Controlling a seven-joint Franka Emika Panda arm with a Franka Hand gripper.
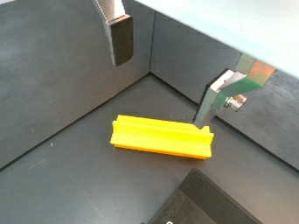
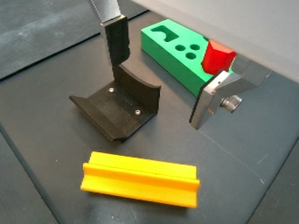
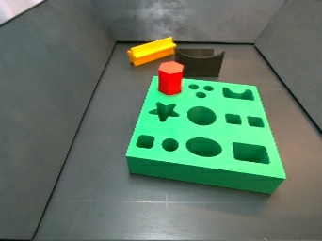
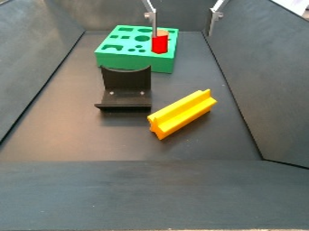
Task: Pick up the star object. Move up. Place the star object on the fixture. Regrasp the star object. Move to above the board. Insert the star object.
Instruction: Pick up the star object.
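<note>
Gripper [image 2: 158, 74] spread and empty, hanging above the floor.

We see our silver fingers [image 2: 117, 39] wide apart, nothing between them. The yellow, star-section plastic prism [image 2: 142, 179] lies flat on the dark floor, apart from the small dark notched fixture [image 2: 114, 107] and the thick green holed board [image 3: 205, 132]. We judge its long axis runs roughly along our finger line, favouring a turn before a descent astride it.

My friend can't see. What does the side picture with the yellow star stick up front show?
A yellow star object lies flat on the dark floor, beside the black fixture. Behind them sits the green board with a red peg standing in it. The tool hangs open above, holding nothing.
</note>
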